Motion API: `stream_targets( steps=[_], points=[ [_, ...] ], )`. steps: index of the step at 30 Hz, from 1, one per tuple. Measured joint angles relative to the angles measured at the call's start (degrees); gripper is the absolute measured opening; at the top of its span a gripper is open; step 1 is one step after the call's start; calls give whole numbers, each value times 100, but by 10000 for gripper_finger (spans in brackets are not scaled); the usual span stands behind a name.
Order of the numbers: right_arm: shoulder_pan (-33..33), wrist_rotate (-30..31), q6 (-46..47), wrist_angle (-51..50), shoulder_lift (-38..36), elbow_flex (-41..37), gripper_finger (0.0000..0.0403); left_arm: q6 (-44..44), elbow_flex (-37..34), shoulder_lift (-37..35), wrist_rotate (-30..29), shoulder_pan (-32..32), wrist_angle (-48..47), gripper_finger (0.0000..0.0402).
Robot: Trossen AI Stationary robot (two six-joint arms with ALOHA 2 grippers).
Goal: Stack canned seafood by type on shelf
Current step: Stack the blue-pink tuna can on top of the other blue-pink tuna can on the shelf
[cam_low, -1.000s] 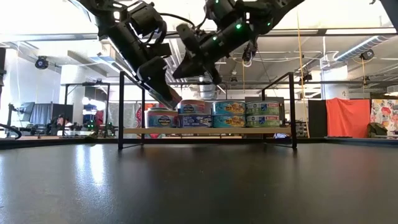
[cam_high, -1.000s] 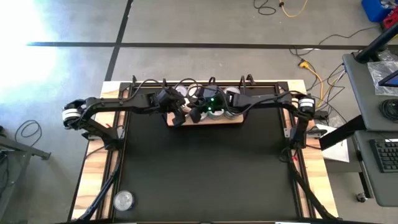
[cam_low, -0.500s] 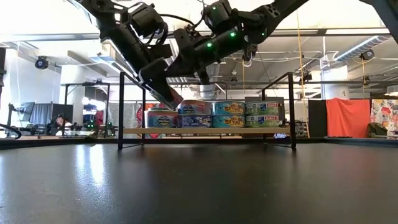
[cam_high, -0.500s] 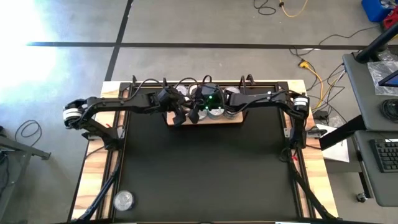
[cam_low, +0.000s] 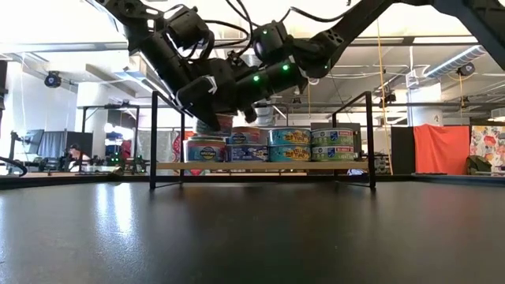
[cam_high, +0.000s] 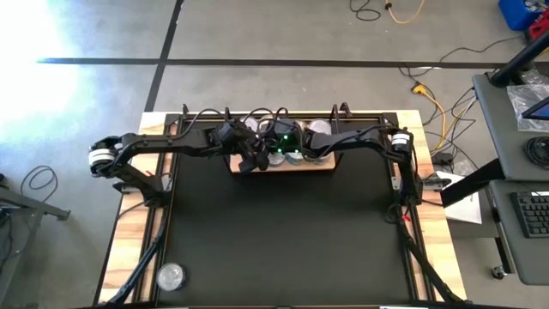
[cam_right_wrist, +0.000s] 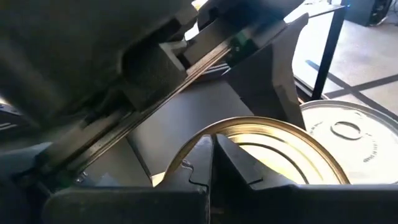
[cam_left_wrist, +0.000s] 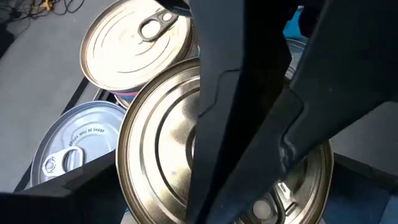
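Above the shelf [cam_low: 260, 166], both arms crowd one gold-lidded tin [cam_left_wrist: 163, 143]; jaws' state unclear.

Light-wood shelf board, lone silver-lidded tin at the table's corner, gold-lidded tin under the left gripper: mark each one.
Light-wood shelf board [cam_low: 260, 166]: low view, front edge of the board.
Lone silver-lidded tin [cam_high: 171, 275]: high view, centre of its lid.
Gold-lidded tin [cam_left_wrist: 161, 143]: left wrist view, bare part of its ringed lid.

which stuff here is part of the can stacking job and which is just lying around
In the job: the tins on the shelf, a gold-lidded tin, a lone tin at the table's near left corner, left tool, right tool.

Lying about: floor cables, keyboard.
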Motion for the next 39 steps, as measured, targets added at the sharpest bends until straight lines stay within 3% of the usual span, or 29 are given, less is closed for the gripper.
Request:
stream_targets(
  steps=[9, 21, 39],
  points=[
    [-94, -15, -19, -133, 140, 24, 13, 13, 22, 28, -294, -3, -93, 396],
    [-104, -246, 57, -264, 100, 6, 13, 21, 329, 28, -79, -4, -935, 396],
    [-100, -441, -7, -358, -193, -22, 13, -340, 409, 92, 69, 98, -894, 396]
  ],
)
